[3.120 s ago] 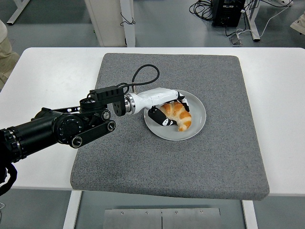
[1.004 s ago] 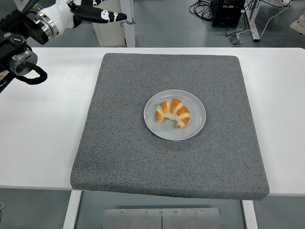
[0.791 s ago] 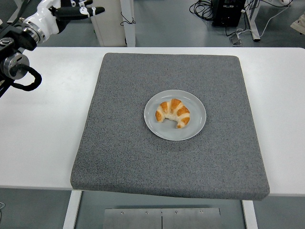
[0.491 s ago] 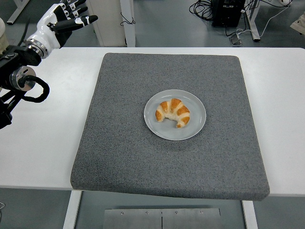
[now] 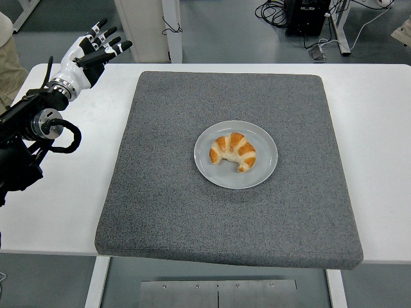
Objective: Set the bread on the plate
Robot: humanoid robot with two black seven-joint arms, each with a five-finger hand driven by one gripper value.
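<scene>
The left hand [image 5: 90, 51] hangs over the white table [image 5: 64, 192] at about ten o'clock from the plate [image 5: 263, 168], its fingers [image 5: 106, 32] spread straight and apart, holding nothing and touching nothing. Its black arm [image 5: 26, 138] runs off the left edge, so the upper part is cut from sight. One bread [image 5: 232, 151], a croissant, lies on the one grey plate, which sits near the middle of the one grey mat [image 5: 160, 212].

Left arm [image 5: 26, 138] black w/ looped cable; left hand [image 5: 87, 52] white, black fingers w/ white bands.
</scene>
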